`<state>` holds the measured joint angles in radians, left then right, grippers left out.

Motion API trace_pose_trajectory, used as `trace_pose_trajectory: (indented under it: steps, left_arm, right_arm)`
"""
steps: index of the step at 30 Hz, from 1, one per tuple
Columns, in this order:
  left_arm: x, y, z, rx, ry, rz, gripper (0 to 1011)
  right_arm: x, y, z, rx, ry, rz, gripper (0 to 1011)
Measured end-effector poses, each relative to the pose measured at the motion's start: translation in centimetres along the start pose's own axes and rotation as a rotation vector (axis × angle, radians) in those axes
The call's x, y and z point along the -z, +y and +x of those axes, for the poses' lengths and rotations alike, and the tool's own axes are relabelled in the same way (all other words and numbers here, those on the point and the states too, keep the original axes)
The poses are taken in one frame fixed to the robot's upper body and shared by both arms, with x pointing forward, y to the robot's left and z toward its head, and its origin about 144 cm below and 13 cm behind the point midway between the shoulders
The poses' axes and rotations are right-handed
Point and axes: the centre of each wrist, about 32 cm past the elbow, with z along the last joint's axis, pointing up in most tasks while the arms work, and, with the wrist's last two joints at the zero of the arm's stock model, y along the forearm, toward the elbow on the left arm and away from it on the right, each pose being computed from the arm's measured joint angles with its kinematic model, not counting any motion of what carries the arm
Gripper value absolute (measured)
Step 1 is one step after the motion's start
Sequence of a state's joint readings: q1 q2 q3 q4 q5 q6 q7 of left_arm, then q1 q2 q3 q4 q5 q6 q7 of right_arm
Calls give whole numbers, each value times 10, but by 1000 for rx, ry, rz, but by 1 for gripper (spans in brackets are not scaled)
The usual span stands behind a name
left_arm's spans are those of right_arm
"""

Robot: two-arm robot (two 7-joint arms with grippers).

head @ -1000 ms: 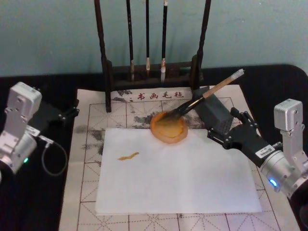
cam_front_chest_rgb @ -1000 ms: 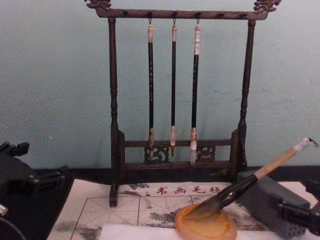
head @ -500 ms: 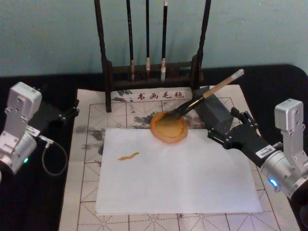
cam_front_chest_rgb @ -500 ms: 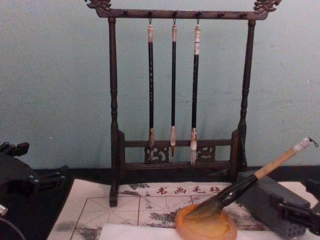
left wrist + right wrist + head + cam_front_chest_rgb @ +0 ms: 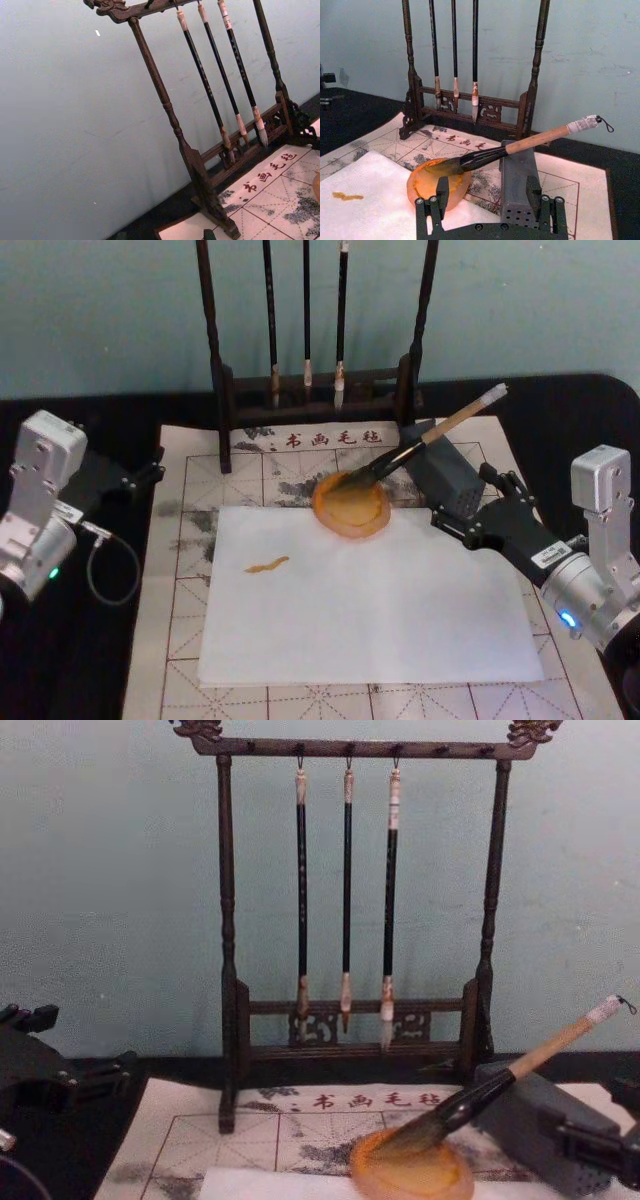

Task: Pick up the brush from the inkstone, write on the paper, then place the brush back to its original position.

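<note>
The brush [image 5: 430,435] lies slanted, its dark tuft in the orange inkstone [image 5: 350,508] and its bamboo handle propped on a grey block [image 5: 445,475]. In the right wrist view, the brush [image 5: 520,145] crosses above the inkstone [image 5: 435,185], just beyond my open right gripper [image 5: 487,200]. From the head view my right gripper [image 5: 470,502] sits at the block's near right side, apart from the brush and holding nothing. The white paper [image 5: 370,600] lies in front of the inkstone with a short amber stroke [image 5: 267,564] on its left. My left gripper [image 5: 145,475] rests open at the table's left.
A dark wooden rack [image 5: 310,390] with three thin hanging brushes stands at the back. A gridded felt mat [image 5: 185,540] lies under the paper. The chest view shows the brush [image 5: 500,1085] rising out of the inkstone [image 5: 410,1175].
</note>
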<state>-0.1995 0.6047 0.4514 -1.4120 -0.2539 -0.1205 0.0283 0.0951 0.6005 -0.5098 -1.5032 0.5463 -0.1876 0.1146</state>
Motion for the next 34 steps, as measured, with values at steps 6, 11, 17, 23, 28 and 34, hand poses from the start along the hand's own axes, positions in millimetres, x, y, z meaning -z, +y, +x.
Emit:
trace_pose_trajectory:
  steps: [6, 11, 17, 23, 28, 34]
  left_arm:
    - [0, 0, 0, 0, 0, 0, 1001]
    - [0, 0, 0, 0, 0, 0, 1001]
    - [0, 0, 0, 0, 0, 0, 1001]
    - [0, 0, 0, 0, 0, 0, 1001]
    - [0, 0, 0, 0, 0, 0, 1001]
    - [0, 0, 0, 0, 0, 0, 1001]
  right_arm:
    - [0, 0, 0, 0, 0, 0, 1000]
    - [0, 0, 0, 0, 0, 0, 1000]
    - [0, 0, 0, 0, 0, 0, 1000]
    - [0, 0, 0, 0, 0, 0, 1000]
    - [0, 0, 0, 0, 0, 0, 1000]
    - [0, 0, 0, 0, 0, 0, 1000]
